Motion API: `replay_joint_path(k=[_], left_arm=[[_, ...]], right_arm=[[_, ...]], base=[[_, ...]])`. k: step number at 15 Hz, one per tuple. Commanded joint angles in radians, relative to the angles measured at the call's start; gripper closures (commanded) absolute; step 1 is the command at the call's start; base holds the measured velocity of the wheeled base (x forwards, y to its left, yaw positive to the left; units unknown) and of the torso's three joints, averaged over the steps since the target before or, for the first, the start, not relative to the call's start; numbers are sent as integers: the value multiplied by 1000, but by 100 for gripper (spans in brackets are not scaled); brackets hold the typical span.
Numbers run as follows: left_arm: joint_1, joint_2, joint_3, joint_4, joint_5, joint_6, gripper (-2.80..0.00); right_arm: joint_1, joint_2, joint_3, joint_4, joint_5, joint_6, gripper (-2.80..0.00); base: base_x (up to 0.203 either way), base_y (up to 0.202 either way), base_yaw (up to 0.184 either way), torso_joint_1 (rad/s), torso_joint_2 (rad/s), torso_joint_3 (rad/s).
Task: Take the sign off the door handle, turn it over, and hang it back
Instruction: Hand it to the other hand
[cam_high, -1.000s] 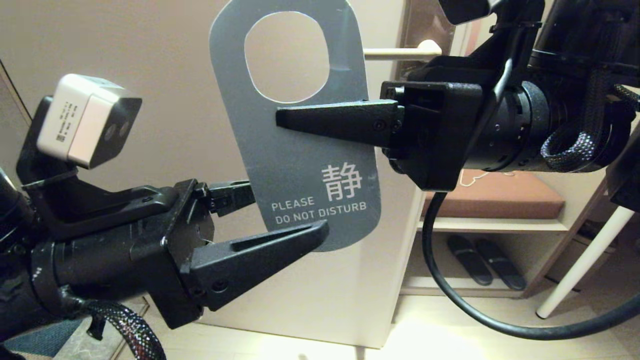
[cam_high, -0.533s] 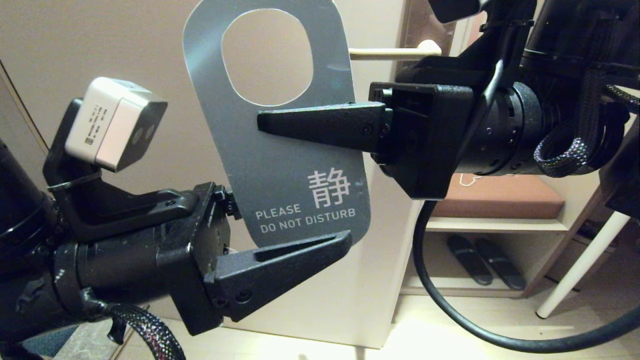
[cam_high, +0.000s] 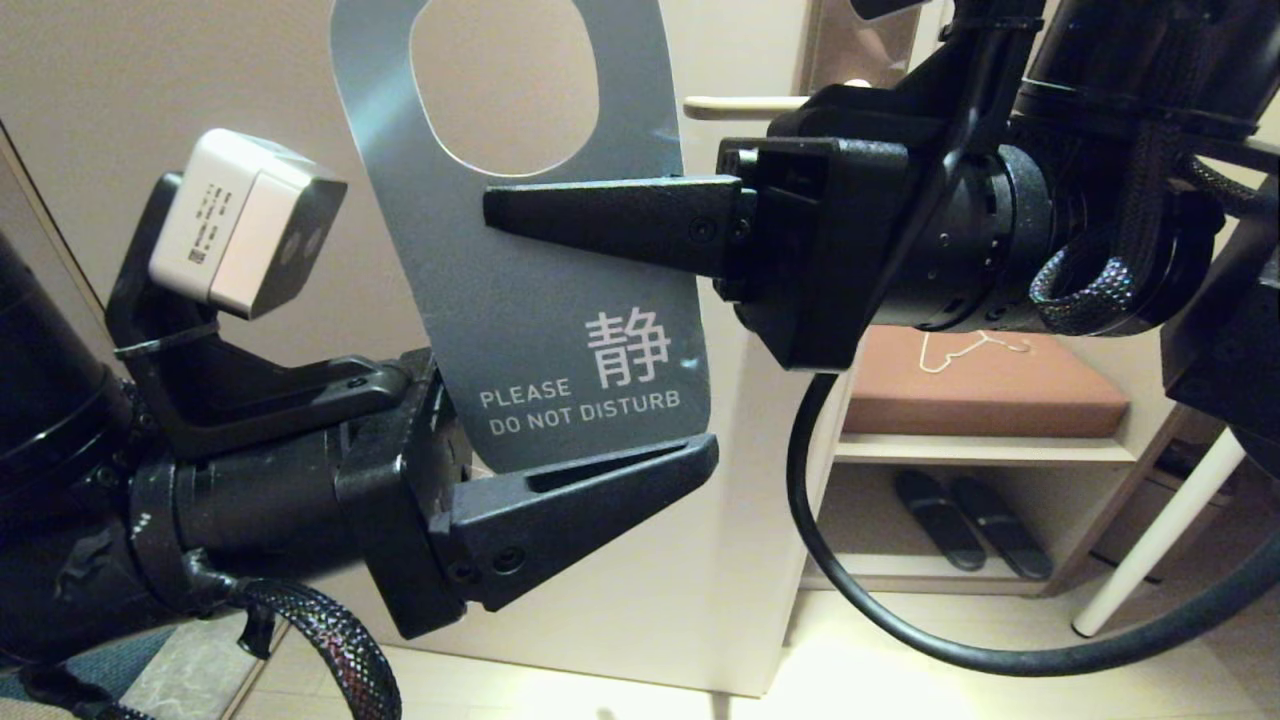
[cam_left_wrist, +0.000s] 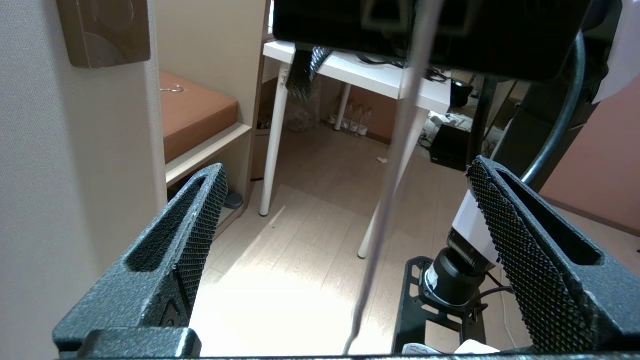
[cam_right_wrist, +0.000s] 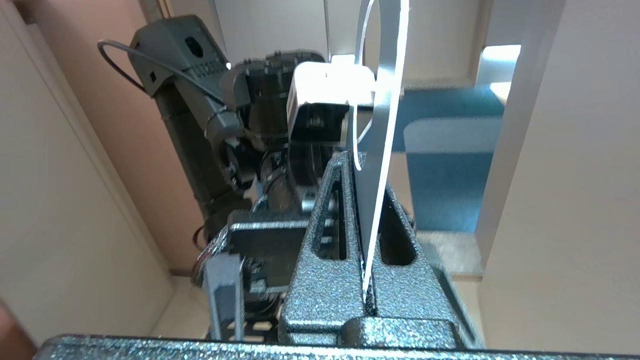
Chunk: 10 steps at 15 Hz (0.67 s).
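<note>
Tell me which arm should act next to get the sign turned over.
Left, probably. The left hand is open with its fingers on either side of the sign's lower edge, ready to close. The right hand is already shut on the sign below the hole, off the handle.

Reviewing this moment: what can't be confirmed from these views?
- Sign: its top is cut off by the head view's edge; its back face shows nowhere, since both wrist views catch it edge-on.
- Door handle: its inner end hides behind the right gripper.
- Left gripper: its far finger hides behind the sign in the head view.
</note>
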<state>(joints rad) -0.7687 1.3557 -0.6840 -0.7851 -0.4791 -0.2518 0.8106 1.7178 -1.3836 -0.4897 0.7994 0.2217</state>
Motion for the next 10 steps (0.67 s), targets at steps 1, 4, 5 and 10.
replay_joint_path(k=[1, 4, 5, 10], left_arm=[[0, -1, 1, -6, -3, -1, -280], [2, -1, 4, -14, -3, -1, -280], [2, -1, 4, -14, -3, -3, -280], [1, -5, 16, -16, -3, -1, -280]], right_arm=[[1, 15, 3, -23, 4, 2, 0], [1, 14, 9, -24, 4, 2, 0], [1, 13, 10, -24, 4, 3, 0], [1, 10, 14, -24, 6, 3, 0]], base=[[0, 0, 0, 0, 0, 0], [0, 0, 0, 0, 0, 0], [0, 0, 0, 0, 0, 0], [0, 0, 0, 0, 0, 0]])
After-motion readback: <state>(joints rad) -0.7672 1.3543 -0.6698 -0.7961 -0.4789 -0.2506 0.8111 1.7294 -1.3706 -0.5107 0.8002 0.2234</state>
